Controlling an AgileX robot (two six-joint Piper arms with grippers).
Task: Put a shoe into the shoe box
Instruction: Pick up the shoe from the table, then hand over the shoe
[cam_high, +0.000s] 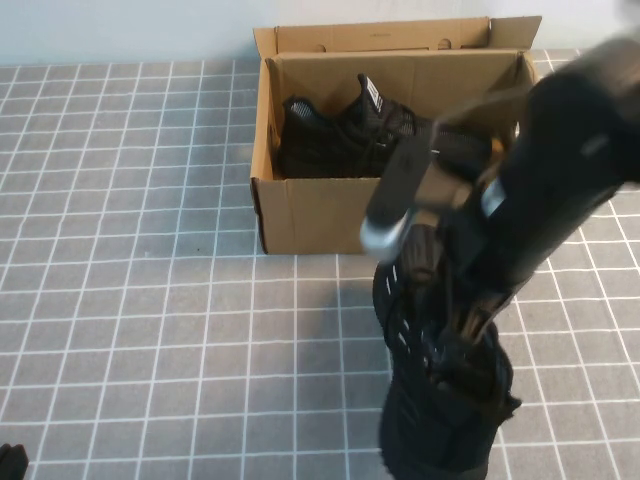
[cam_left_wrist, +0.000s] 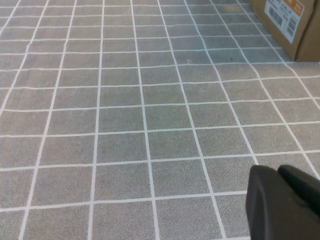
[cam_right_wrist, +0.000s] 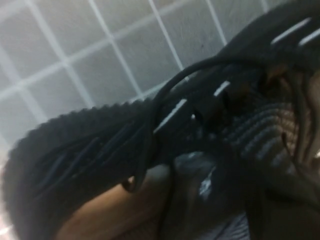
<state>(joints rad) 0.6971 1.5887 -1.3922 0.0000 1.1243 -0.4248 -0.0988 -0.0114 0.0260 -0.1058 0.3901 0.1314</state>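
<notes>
Grey tiled mat (cam_high: 130, 250) with white grid lines covers the table. Shoe box (cam_high: 310, 215) of brown cardboard sits at the far middle, lid flap up, a second black sneaker (cam_high: 345, 135) already lying inside. Right arm reaches in over the far right. Right gripper (cam_high: 465, 350) is at the collar of the shoe (cam_high: 435, 420), which stands near the front edge, well short of the box; shoe fills the right wrist view. Fingers seem closed on the shoe's collar, though the grip is partly hidden. Left gripper (cam_left_wrist: 282, 202) parked low at near left, fingers together, holding nothing. Step in hand looks like the pick-up or early carry. Next: lift clear, carry forward over the box wall, set down beside the other sneaker.
</notes>
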